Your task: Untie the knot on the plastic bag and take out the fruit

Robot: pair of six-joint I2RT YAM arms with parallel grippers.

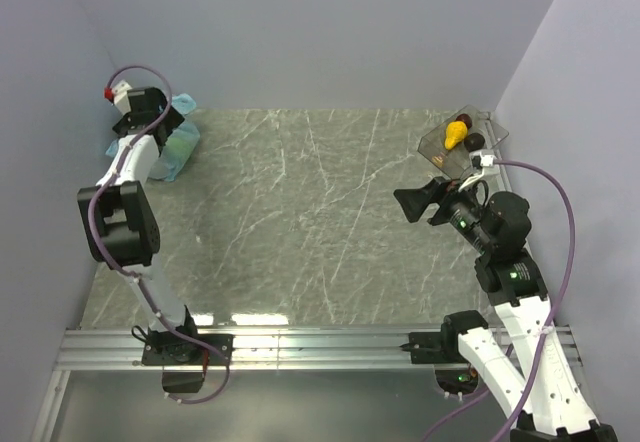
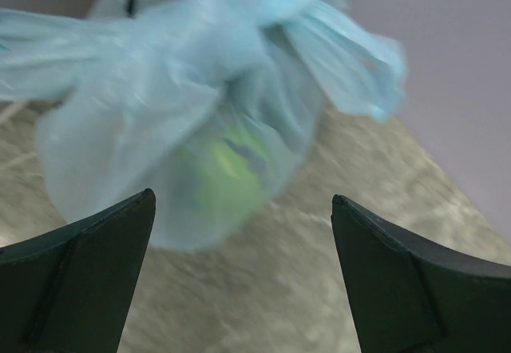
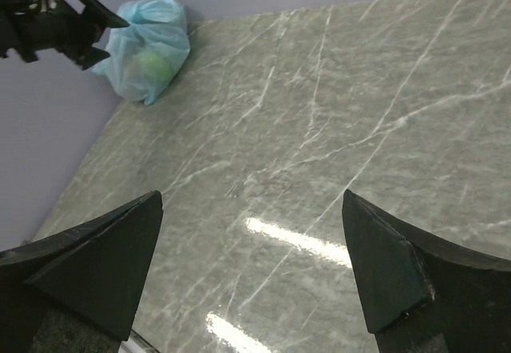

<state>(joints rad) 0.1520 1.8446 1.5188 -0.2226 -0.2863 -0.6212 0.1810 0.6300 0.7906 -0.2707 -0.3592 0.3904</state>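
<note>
Far left on the grey marbled table [image 1: 300,222], the knotted, crinkly light-blue plastic bag [image 2: 160,105] sat with round green fruit [image 2: 227,169] inside, left claw [image 2: 241,200] and right claw [image 3: 251,195] both gaping empty.

I see even, soft light and white glare streaks on the tabletop [image 1: 300,212] near its front edge. The bag [image 2: 200,89] in my left wrist view is blurred.

Your top view looks down from the near edge over the whole surface [image 1: 330,212], your left wrist view sits close on the plastic bag [image 2: 200,89], your right wrist view sees that bag from far across.
</note>
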